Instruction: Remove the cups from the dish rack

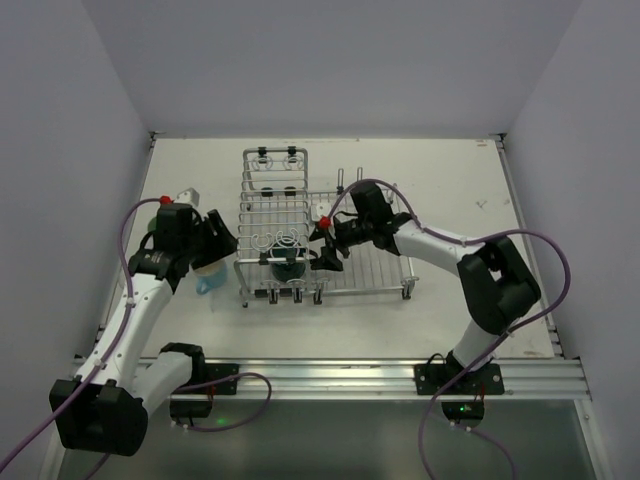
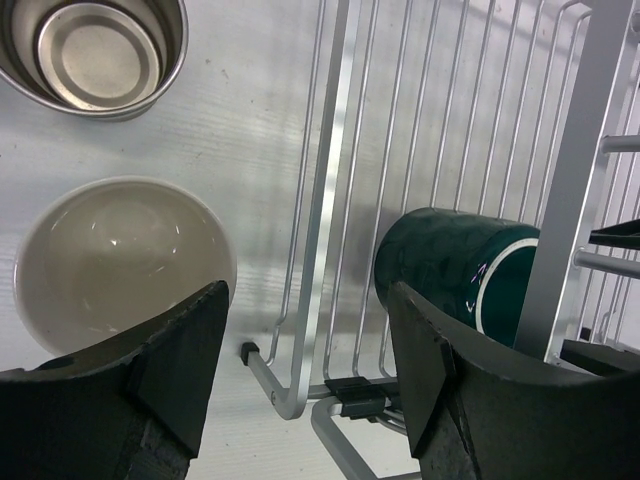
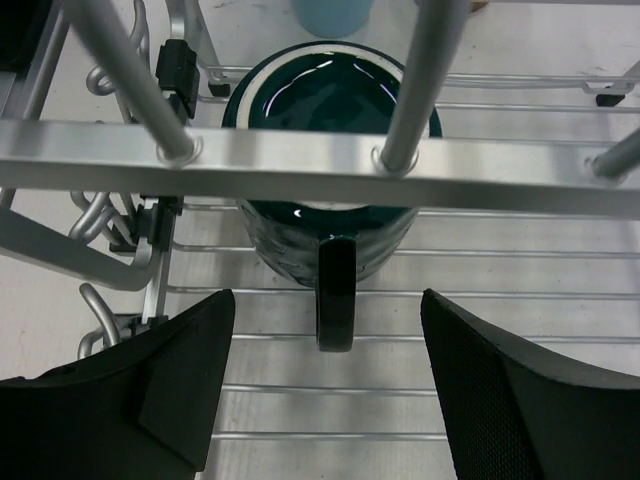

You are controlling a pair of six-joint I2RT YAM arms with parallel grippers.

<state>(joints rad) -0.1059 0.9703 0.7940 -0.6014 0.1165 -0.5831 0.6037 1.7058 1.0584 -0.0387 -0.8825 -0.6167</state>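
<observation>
The silver wire dish rack (image 1: pixel 300 215) stands mid-table. A dark teal cup (image 1: pixel 288 268) lies tilted on its near grid, under a raised bar (image 3: pixel 300 165). In the right wrist view the teal cup (image 3: pixel 335 150) shows its mouth, and its handle (image 3: pixel 337 290) points at my right gripper (image 3: pixel 325 390). That gripper is open, fingertips just short of the handle. My left gripper (image 2: pixel 305 370) is open over the rack's near left corner (image 2: pixel 290 385), with the teal cup (image 2: pixel 450 265) by its right finger. A light-blue mug (image 1: pixel 208 282) stands on the table left of the rack.
In the left wrist view a pale cup (image 2: pixel 120 260) sits mouth up on the table by the left finger, with a steel bowl (image 2: pixel 100 50) beyond it. The light-blue mug (image 3: pixel 333 15) shows past the teal cup in the right wrist view. White walls enclose the table.
</observation>
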